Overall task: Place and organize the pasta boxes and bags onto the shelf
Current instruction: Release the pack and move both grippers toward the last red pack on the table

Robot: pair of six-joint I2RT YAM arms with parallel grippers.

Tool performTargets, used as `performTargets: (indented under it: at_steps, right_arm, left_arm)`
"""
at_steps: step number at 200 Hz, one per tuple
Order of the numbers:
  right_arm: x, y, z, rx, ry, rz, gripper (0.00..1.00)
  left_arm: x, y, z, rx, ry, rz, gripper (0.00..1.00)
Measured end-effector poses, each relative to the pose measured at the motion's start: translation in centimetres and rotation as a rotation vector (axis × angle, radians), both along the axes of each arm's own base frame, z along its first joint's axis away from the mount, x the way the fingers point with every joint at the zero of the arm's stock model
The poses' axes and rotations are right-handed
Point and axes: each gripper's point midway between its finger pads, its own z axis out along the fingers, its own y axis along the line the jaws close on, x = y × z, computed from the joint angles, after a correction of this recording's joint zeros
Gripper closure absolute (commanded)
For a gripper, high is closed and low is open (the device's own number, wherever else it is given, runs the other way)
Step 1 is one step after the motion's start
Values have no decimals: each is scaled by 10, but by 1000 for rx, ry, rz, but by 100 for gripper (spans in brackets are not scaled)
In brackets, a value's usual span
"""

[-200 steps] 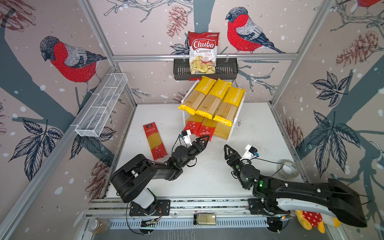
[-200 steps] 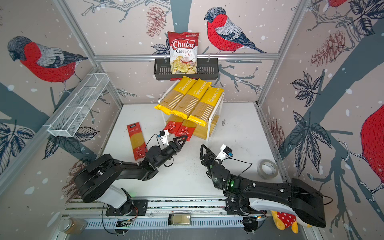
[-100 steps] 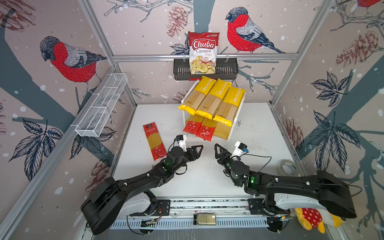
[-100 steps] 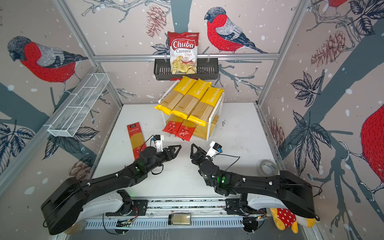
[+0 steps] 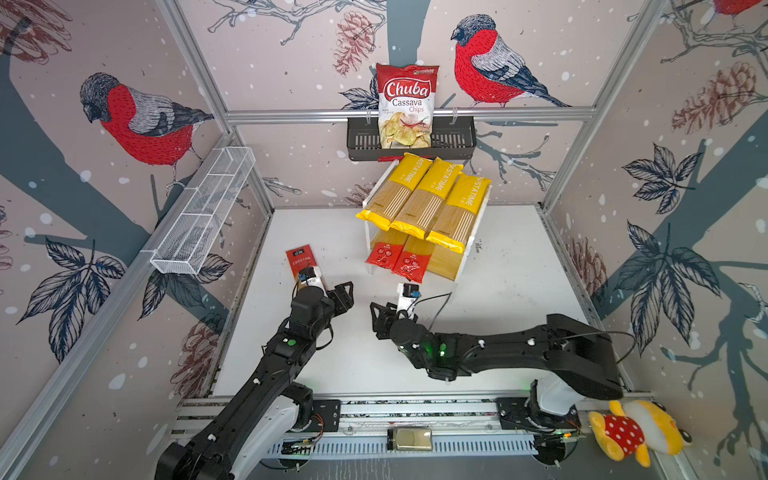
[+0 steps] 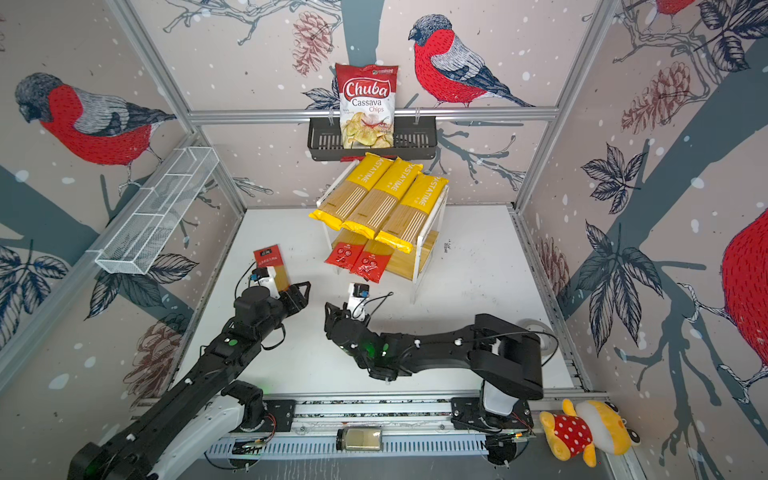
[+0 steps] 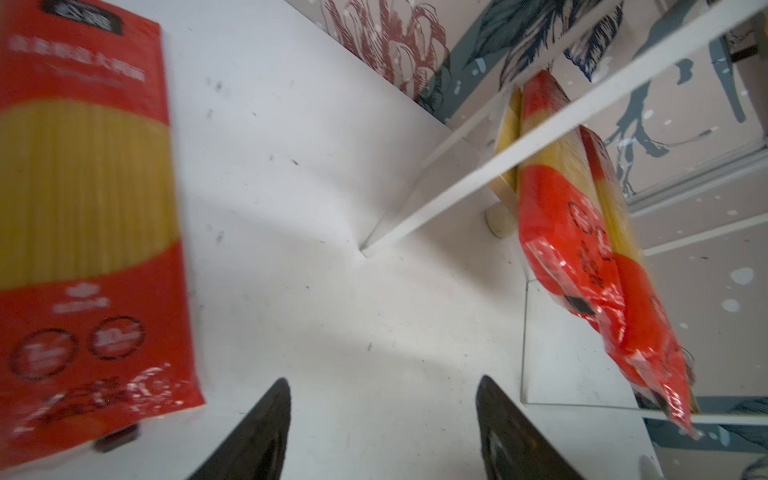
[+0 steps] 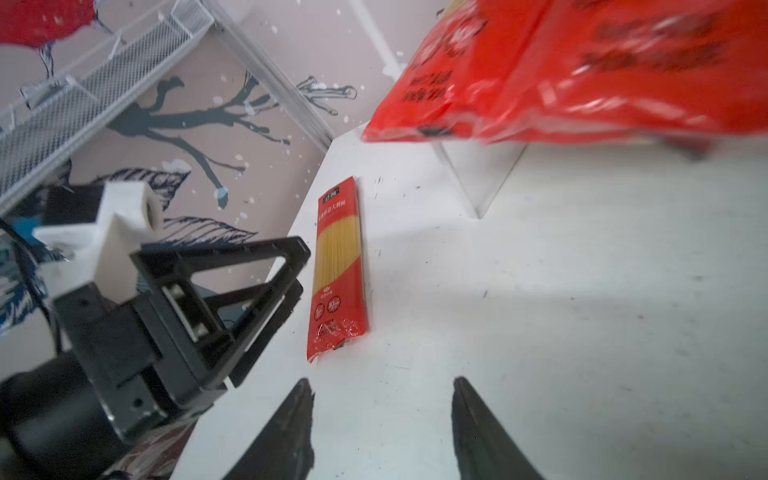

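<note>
The last red spaghetti pack (image 5: 300, 259) lies flat on the counter (image 5: 519, 270), apart from the shelf (image 6: 411, 264) and just beside the left pincer (image 7: 383, 380). It has red ends and a clear middle showing straight yellow strands. It is probably light and stiff lengthwise, though the glossy film looks slippery (bending could snap strands), so grip across the narrow middle. The left pincer and right pincer (image 8: 381, 380) both stand open and empty.

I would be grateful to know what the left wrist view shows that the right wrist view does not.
Left wrist only: a white shelf bar crossing the shelved red packs, with their yellow middles visible. Right wrist only: the left gripper, open and empty, and the wire tray. Both: the loose red pack lying flat on the table, and the shelved red packs' ends.
</note>
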Motion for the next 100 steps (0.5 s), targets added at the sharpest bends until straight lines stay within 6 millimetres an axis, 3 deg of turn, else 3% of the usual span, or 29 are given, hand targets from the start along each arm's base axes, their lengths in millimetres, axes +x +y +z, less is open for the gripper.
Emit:
performTargets:
  at_steps: [47, 77, 100]
  right_arm:
    - [-2, 76, -36, -106, 43, 176, 49]
    - [5, 110, -59, -144, 81, 247, 51]
    - [10, 123, -86, -191, 128, 277, 51]
  left_arm:
    - [10, 56, 29, 50, -34, 183, 26]
    - [7, 66, 39, 79, -57, 214, 24]
    - [4, 68, 44, 84, -70, 215, 24]
